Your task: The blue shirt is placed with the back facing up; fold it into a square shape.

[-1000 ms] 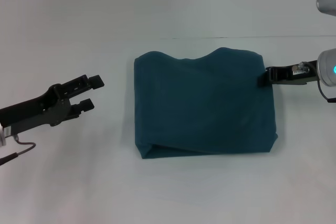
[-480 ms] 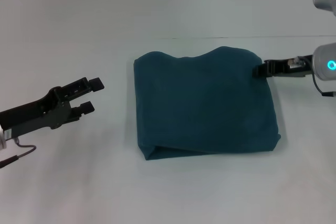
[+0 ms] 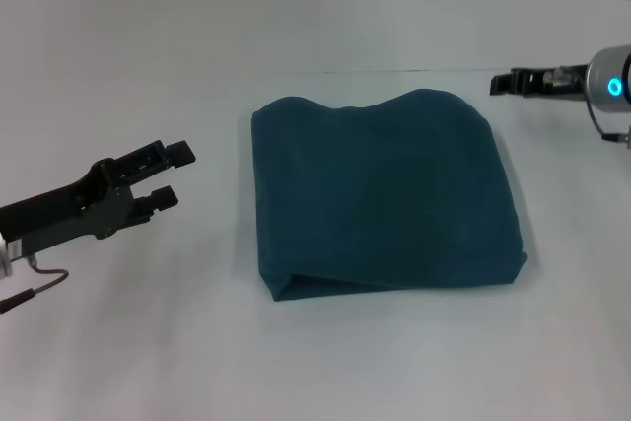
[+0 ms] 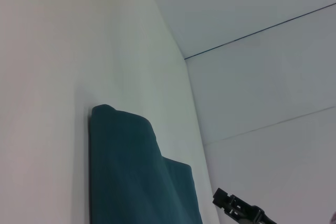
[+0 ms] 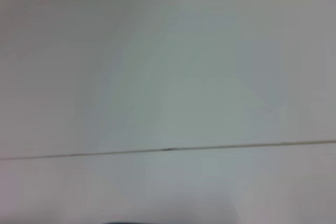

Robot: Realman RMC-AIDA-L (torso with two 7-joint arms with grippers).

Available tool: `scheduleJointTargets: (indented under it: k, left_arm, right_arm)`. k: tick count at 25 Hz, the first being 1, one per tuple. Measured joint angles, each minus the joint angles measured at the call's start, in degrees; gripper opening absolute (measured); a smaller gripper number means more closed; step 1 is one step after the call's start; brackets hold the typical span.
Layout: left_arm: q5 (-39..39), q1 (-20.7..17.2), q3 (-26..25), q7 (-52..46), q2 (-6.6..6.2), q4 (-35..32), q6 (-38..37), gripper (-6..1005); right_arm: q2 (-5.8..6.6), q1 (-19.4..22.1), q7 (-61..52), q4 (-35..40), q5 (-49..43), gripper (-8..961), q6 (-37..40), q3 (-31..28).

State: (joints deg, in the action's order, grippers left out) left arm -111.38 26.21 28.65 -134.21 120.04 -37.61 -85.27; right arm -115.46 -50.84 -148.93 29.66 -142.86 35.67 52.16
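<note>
The blue shirt (image 3: 385, 194) lies folded into a rough square in the middle of the white table, plain side up, with a wavy far edge and a fold lip along its near edge. In the left wrist view the blue shirt (image 4: 136, 177) shows edge-on. My left gripper (image 3: 168, 175) hovers open to the left of the shirt, a short gap away, holding nothing. My right gripper (image 3: 500, 83) hangs beyond the shirt's far right corner, apart from the cloth. It also shows small in the left wrist view as the right gripper (image 4: 224, 200).
The white table (image 3: 325, 362) spreads on all sides of the shirt. A thin dark seam (image 3: 414, 70) runs across behind it, and the right wrist view shows only this pale surface and the seam (image 5: 168, 149).
My right gripper has left the shirt's right edge and drawn up and back toward the far right. The shirt stays flat and the left arm has barely moved.
</note>
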Motion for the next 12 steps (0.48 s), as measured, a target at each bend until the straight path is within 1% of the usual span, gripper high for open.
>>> scheduleJointTargets:
  k: [2,4,7,9,12]
  left_arm:
    - [0.02,-0.03,0.00,0.00,0.01,0.00,-0.02,949]
    - [0.04,-0.04,-0.01,0.00,0.01,0.00,-0.21,948]
    - [-0.54,-0.08,0.06,-0.23,-0.23,-0.27,-1.49,948]
    - [-1.41,-0.12,0.06,-0.92,-0.58,-0.68,-3.13,948]
    - [-4.47,-0.14,0.25,-3.69,-1.05,-2.16,-5.95,948]
  right_arm:
    - [0.24,0.24,-0.50,1.16,0.08,515,1.43,-0.22]
    - [0.76,1.01,-1.46,3.47,0.34,515,5.45,-0.70]
    - [1.92,2.62,-0.38,6.44,2.67,533,16.38,-3.88]
    - [3.06,4.11,3.05,7.41,6.93,550,25.21,-6.99]
    - [5.53,7.35,7.85,7.58,14.94,577,38.33,-11.48]
